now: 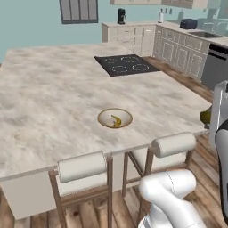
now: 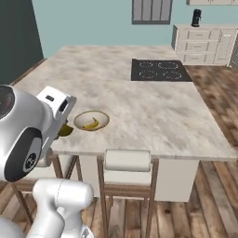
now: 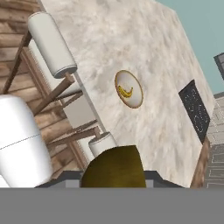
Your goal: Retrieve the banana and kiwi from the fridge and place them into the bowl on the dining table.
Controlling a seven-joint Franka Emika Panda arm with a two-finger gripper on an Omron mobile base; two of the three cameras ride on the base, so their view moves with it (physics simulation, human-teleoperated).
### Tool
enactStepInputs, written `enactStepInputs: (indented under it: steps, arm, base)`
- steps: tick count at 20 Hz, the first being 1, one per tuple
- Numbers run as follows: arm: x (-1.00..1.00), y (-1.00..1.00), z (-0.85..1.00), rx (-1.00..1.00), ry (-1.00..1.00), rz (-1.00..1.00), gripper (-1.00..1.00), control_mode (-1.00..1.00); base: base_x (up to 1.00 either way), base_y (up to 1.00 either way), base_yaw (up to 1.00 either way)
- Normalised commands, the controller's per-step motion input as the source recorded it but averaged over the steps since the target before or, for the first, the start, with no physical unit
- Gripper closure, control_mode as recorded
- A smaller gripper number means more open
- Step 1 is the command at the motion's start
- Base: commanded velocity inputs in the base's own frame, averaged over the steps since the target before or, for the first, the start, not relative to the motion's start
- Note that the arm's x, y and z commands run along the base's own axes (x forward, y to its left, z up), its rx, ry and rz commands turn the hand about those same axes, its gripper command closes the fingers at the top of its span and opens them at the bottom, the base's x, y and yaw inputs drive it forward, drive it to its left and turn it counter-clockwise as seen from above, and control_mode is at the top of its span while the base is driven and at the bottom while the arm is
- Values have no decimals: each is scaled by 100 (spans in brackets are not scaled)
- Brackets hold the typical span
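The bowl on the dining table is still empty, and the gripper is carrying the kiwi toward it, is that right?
Not quite. The bowl is not empty: the banana already lies in it, as the left base view shows. The rest holds: the gripper has the kiwi, and the bowl sits on the dining table.

**A home kitchen, rendered**

I'm looking at a domestic kitchen. A big marble-patterned table [image 1: 53, 89] fills the middle, with a black cooktop [image 1: 126, 65] set into its top and wooden chairs with cream cushions [image 1: 84, 171] tucked along its near edge. Cream cabinets [image 1: 178, 51] and drawers line the far wall, a dark coffee maker [image 1: 121, 16] stands on their counter, and a sink [image 1: 205, 34] sits further along. The floor is wood plank [image 2: 204, 204], the walls pale teal.
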Motion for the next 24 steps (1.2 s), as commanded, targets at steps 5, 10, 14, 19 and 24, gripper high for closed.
enactStepInputs:
  steps: [5, 10, 14, 19, 24]
  arm:
    - [0, 0, 0, 0, 0, 0, 100, 100]
    - [0, 0, 0, 0, 0, 0, 100, 100]
    - [0, 0, 0, 0, 0, 0, 100, 100]
    - [0, 0, 0, 0, 0, 0, 100, 100]
    - [0, 0, 0, 0, 0, 0, 100, 100]
  base:
    - [100, 0, -6]
    - [100, 0, -1]
    - [74, 2, 0]
    - [42, 7, 20]
    - [44, 16, 54]
